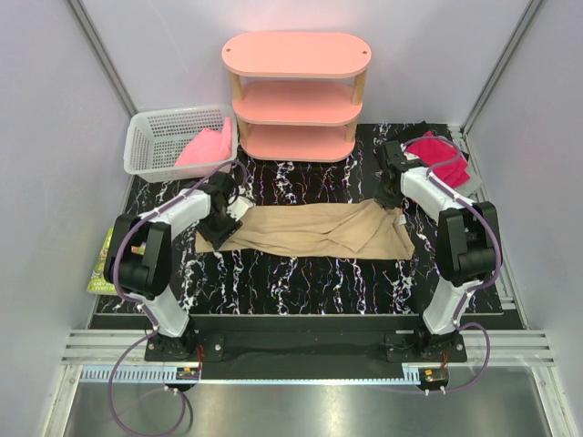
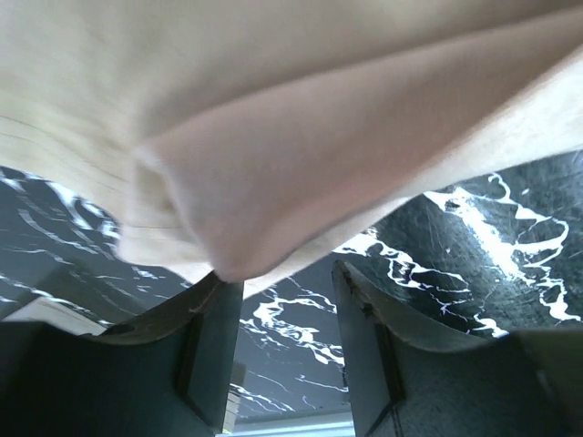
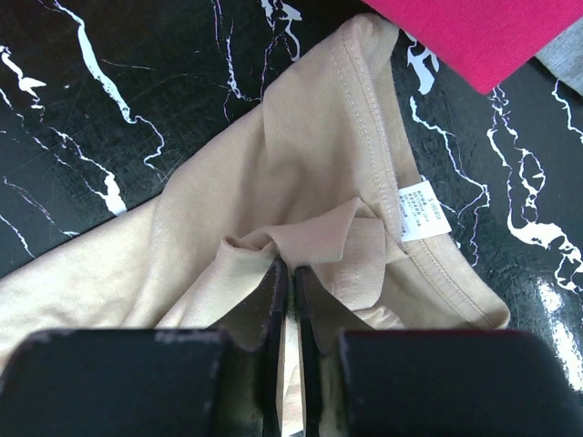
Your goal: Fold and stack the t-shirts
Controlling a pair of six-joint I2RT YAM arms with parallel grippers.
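The large tan-beige t-shirt [image 1: 314,230] lies stretched across the middle of the black marble table [image 1: 301,282]. My right gripper [image 1: 398,209] is at its right end. In the right wrist view the right gripper [image 3: 290,264] is shut on a raised fold of the tan t-shirt [image 3: 301,173] near the collar label. My left gripper [image 1: 217,231] is at the shirt's left end. In the left wrist view the left gripper [image 2: 282,278] is open, with the tan cloth [image 2: 301,127] draped just past the fingertips and bare table between them. A magenta-red t-shirt [image 1: 441,153] lies on a grey one [image 1: 471,182] at back right.
A pink three-tier shelf [image 1: 296,91] stands at the back centre. A white mesh basket [image 1: 150,146] at back left holds a light pink t-shirt [image 1: 208,146]. A black cloth [image 1: 421,129] lies behind the magenta one. A green flat item [image 1: 102,264] sits at the table's left edge.
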